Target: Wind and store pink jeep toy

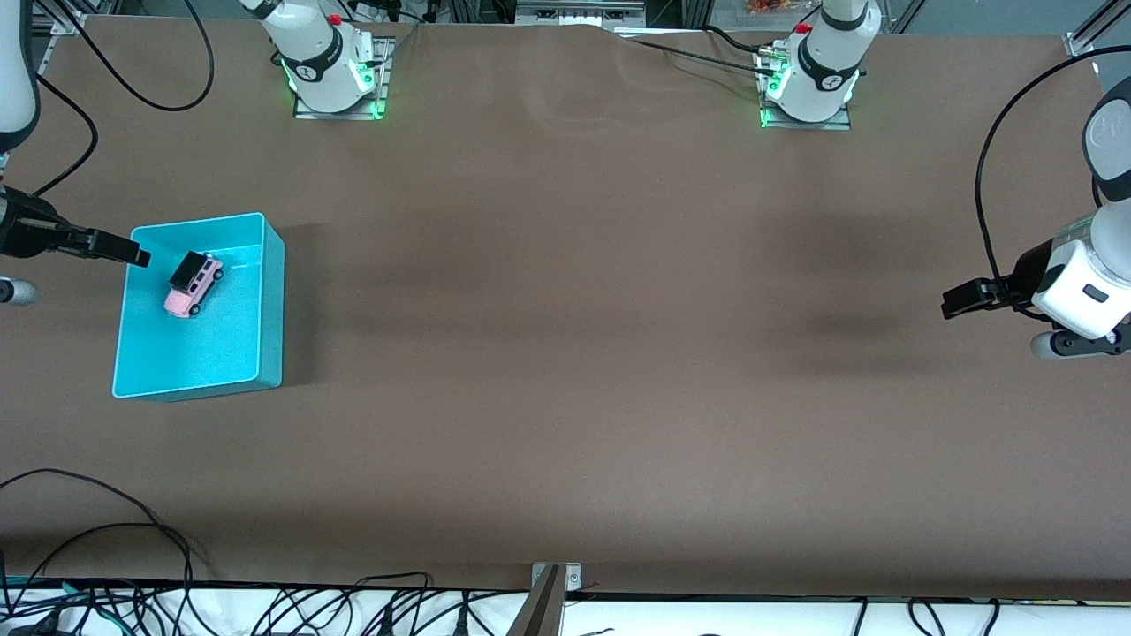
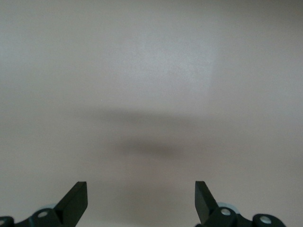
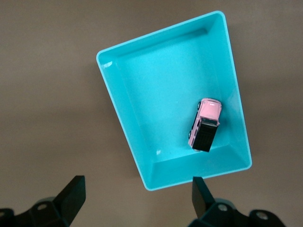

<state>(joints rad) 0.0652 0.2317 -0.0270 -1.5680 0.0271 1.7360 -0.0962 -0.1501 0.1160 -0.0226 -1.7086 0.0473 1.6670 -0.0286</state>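
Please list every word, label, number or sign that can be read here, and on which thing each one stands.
Nothing can be read.
Jeep: no lettering shows.
Bin: plain, no label.
Arm bases: a small round dark mark on each, too small to read.

Even overhead light, soft shadows

Turquoise bin on brown table, toward right arm's end.
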